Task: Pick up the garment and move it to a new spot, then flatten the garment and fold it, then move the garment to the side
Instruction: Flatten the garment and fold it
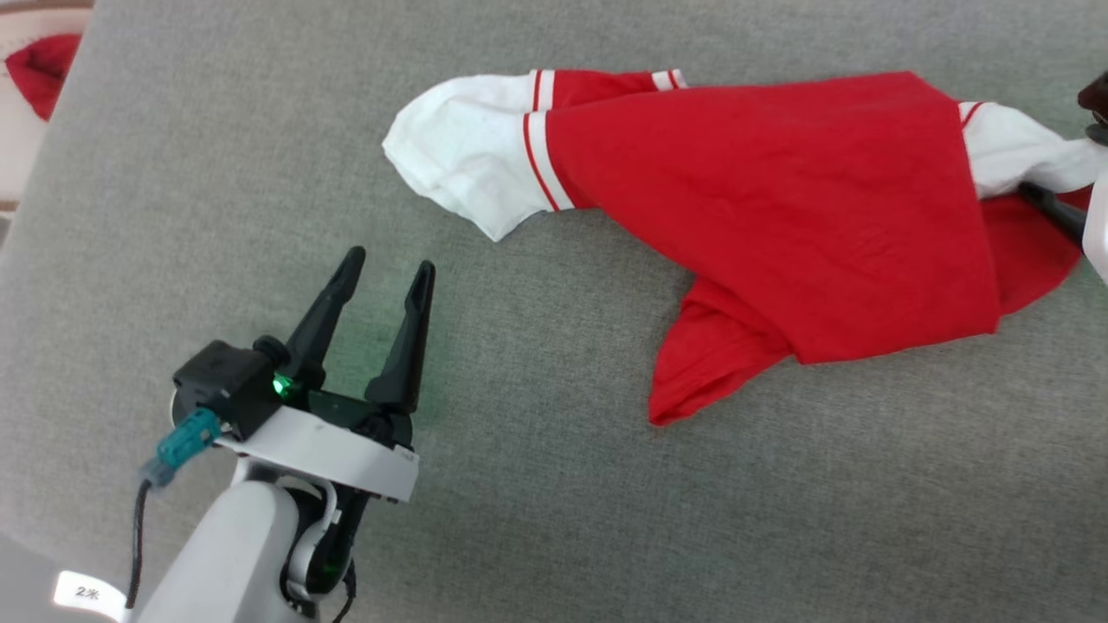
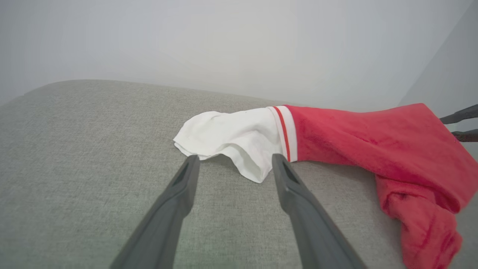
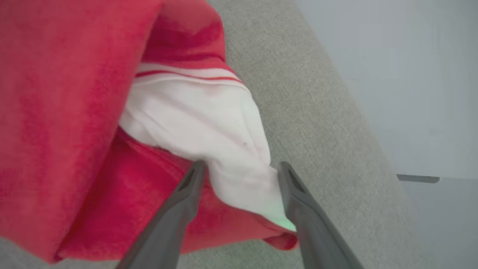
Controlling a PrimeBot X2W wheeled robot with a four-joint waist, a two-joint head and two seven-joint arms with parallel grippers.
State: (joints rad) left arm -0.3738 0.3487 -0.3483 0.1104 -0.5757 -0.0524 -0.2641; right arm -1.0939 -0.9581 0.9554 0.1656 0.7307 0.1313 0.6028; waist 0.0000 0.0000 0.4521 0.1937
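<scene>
Two grippers stand released, jaws wide, one at each end of the garment (image 1: 779,199). It lies bunched in a long slanted heap on the grey fabric surface (image 1: 216,173), red body doubled over itself, a loose red corner trailing toward the robot, and no lettering showing.

The left gripper (image 1: 389,262) is empty and near the left white sleeve (image 1: 459,147) without touching it. Its wrist view has the sleeve's edge just past the fingertips, which looks like lining up for a pinch there.

The right gripper (image 3: 242,164) is pushed further in. The other white sleeve (image 3: 209,123) lies between its fingers (image 3: 175,213) without being squeezed, so nothing is held yet.

Taking both sleeves would make sense: pulled apart, they would stretch the shoulders and let the body hang or drag flat instead of staying doubled. The garment is unflattened and unfolded, so most of the task remains. One risk is the right gripper closing on the red layer beneath as well, keeping the fold in.
</scene>
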